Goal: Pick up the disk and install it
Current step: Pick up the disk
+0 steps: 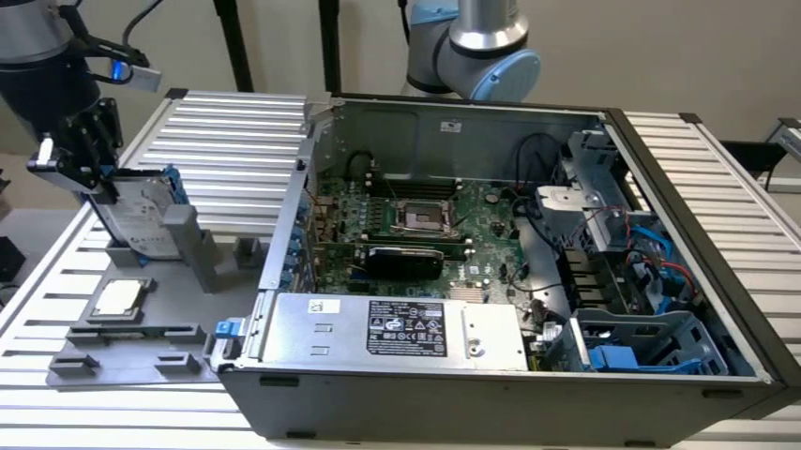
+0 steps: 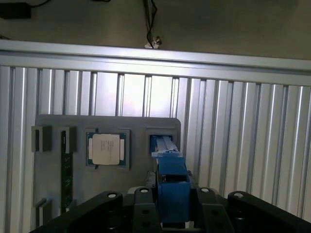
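The disk (image 1: 135,223) stands on edge in a slot of the grey holder plate (image 1: 175,342) at the exterior view's left. It is a silver-grey drive with blue rails. My gripper (image 1: 105,192) hangs straight down over its upper edge, level with the disk's top. In the wrist view the disk's blue rail (image 2: 172,187) runs up the middle of my gripper (image 2: 172,216), with the black gripper body on both sides of it. The disk still rests in its slot.
A square silver CPU chip (image 1: 116,298) (image 2: 106,149) lies on the same plate. The open computer case (image 1: 701,244) holds the motherboard (image 1: 414,220), a silver power-supply box (image 1: 394,328) and a blue drive cage (image 1: 639,352). Ribbed aluminium table (image 1: 238,141) lies all around.
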You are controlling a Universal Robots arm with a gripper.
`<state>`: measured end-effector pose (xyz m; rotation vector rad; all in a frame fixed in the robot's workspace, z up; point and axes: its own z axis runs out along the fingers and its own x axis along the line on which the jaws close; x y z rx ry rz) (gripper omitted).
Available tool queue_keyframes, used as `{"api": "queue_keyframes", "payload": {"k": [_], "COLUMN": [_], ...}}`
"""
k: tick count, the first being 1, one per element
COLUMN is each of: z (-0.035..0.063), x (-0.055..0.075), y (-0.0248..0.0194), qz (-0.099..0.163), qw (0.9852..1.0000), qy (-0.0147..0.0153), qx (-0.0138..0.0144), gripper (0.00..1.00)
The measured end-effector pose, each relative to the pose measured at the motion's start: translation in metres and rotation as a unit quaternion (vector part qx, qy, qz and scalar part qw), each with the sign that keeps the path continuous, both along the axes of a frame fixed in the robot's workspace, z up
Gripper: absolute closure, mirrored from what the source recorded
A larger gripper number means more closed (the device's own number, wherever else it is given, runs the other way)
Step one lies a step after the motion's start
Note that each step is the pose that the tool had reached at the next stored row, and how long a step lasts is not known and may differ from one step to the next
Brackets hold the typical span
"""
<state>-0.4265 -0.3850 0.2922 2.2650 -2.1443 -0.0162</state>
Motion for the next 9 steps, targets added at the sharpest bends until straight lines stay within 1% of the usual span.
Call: {"api": "queue_keyframes", "payload": {"k": [1, 5, 9], "z": [0.0, -0.0001, -0.0001], "x": [0.0, 0.0, 0.0], "y": [0.0, 0.0, -0.0019], "qz": [0.0, 0.0, -0.002], "qw": [1.0, 1.0, 1.0], "qy": [0.0, -0.0001, -0.0001], "qx": [0.0, 0.0, 0.0], "gripper": [0.67, 0.67, 0.67]}}
